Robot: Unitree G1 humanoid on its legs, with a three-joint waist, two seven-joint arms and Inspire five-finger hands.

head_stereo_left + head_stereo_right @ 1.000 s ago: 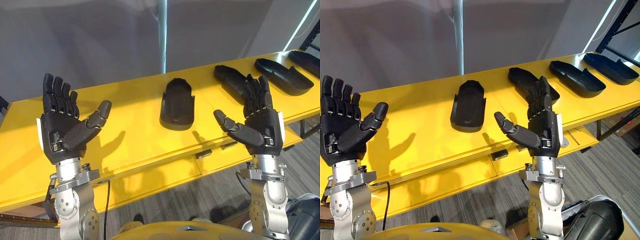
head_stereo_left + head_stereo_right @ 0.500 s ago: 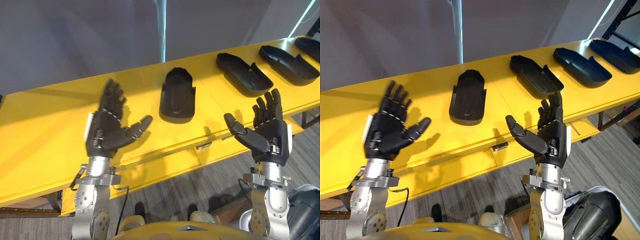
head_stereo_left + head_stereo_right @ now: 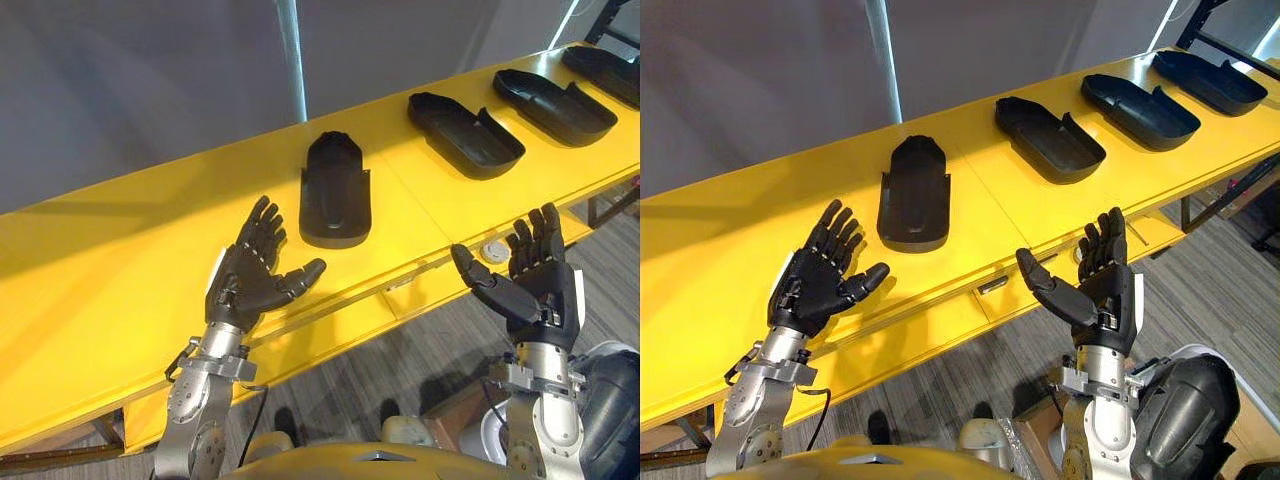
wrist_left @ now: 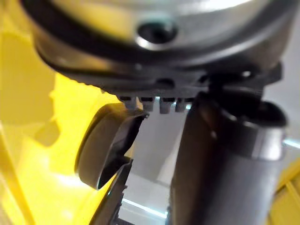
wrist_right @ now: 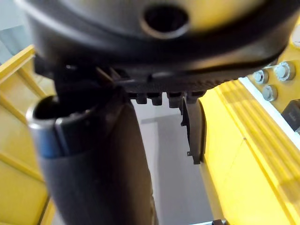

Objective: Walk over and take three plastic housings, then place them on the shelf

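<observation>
Several black plastic housings lie in a row on the long yellow table [image 3: 120, 260]. The nearest housing [image 3: 335, 190] sits at the middle, a second housing [image 3: 465, 133] to its right, a third housing [image 3: 555, 105] further right, and one more housing [image 3: 1205, 80] at the far right end. My left hand [image 3: 252, 280] is held palm inward over the table's front part, fingers straight, holding nothing, a little short and left of the nearest housing. My right hand [image 3: 530, 290] is open, palm inward, in front of the table's edge over the floor. The nearest housing's edge [image 4: 105, 150] shows past the left hand.
A grey wall with a bright vertical strip [image 3: 292, 60] stands behind the table. A small round fitting [image 3: 493, 251] and a dark handle [image 3: 992, 286] sit on the table's front rail. Grey carpet floor [image 3: 970, 370] lies below. A dark shelf frame [image 3: 1205, 10] shows at the far right.
The view has shifted, with the table now turned in view and closer. My left hand has reached forward and to the right toward the nearest housing. My right hand has dropped slightly and stays open.
</observation>
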